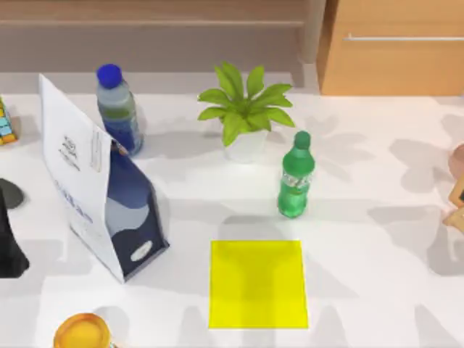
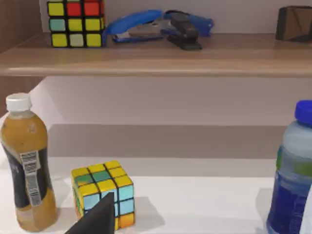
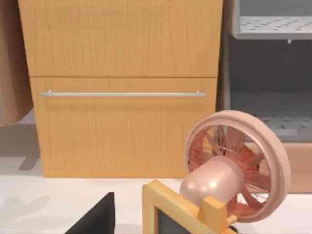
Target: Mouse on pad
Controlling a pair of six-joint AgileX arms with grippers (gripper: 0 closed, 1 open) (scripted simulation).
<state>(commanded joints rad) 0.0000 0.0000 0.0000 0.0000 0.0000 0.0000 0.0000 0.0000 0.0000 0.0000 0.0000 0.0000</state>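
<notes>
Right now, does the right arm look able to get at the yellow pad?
Probably yes: no object stands on the table directly right of the pad, and the green bottle stands behind the pad, apart from it.

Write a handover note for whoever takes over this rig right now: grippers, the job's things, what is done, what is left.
Left gripper: parked at the table's left edge, facing a colour cube.
Right gripper: parked at the right edge, by a pink fan.
Pad: flat at front centre, nothing on it; green bottle stands just behind.
Dark grey rounded shape at the left edge may be the mouse; cannot tell.
Done: nothing yet.
Left: grasp the mouse and set it on the pad.
</notes>
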